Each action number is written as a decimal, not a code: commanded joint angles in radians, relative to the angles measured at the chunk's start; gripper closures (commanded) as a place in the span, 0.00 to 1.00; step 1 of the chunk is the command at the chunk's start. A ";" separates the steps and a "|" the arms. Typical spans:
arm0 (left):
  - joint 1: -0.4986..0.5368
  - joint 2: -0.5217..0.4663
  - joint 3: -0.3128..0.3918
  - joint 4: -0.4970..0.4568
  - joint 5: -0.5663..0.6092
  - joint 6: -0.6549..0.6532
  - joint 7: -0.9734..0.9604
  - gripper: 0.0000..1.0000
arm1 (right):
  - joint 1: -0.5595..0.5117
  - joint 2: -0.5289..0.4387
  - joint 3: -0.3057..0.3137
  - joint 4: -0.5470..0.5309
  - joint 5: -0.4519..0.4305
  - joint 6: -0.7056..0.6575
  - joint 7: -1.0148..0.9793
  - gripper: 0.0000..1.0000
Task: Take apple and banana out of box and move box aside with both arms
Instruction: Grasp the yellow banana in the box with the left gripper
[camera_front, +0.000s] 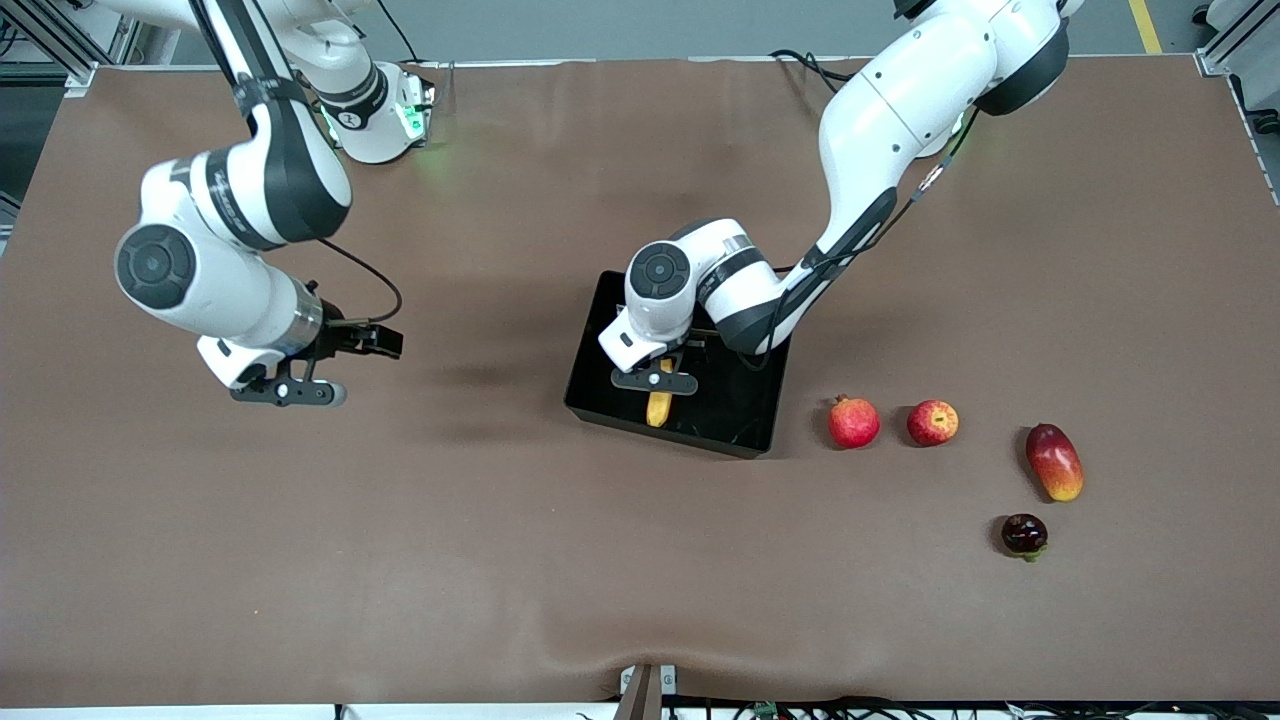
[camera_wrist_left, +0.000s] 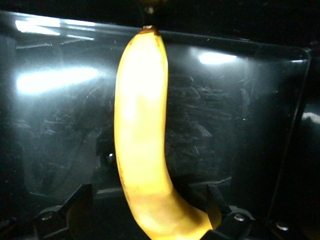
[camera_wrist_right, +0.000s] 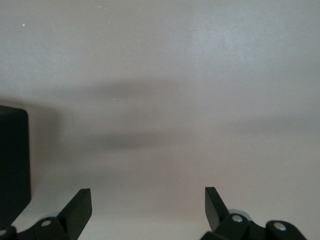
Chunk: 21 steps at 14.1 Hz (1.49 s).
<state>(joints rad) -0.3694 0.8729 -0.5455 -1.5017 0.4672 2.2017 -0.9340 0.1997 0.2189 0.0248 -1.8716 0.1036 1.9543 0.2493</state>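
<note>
Near the middle of the table (camera_front: 500, 560), the box (camera_front: 592, 375) is seen with the left gripper (camera_front: 655, 381) lowered into it. Its fingers (camera_wrist_left: 75, 202) are spread wide, one on each side of the banana (camera_wrist_left: 142, 150), which lies flat on the box floor with its lower end between the tips. No contact with the peel can be made out, so the fruit is judged to be straddled but not yet pinched; the approach from above is probably chosen because the low walls leave little room from the side.

The apple (camera_front: 932, 422) is already set out on the table, beside the pomegranate (camera_front: 853, 422) toward the left arm's end, well apart from the box. A mango (camera_front: 1054, 461) and a small dark fruit (camera_front: 1024, 534) lie nearer the front edge.

The right gripper (camera_front: 288, 391) is over bare table toward the right arm's end, spread and empty, and is already moving toward the box, since both arms are needed to shift it.
</note>
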 joint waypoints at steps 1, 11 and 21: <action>-0.013 0.006 0.004 0.015 0.022 0.001 -0.078 0.00 | 0.010 0.019 -0.006 0.002 0.045 0.029 0.018 0.00; -0.016 -0.005 0.016 0.021 0.016 -0.022 -0.097 1.00 | 0.053 0.094 -0.006 -0.009 0.197 0.153 0.182 0.00; 0.111 -0.352 -0.019 0.020 -0.086 -0.221 0.048 1.00 | 0.144 0.096 -0.008 -0.075 0.197 0.304 0.119 0.00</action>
<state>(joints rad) -0.3093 0.6245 -0.5583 -1.4443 0.4328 2.0023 -0.9475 0.3165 0.3250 0.0260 -1.9398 0.2740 2.2458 0.3866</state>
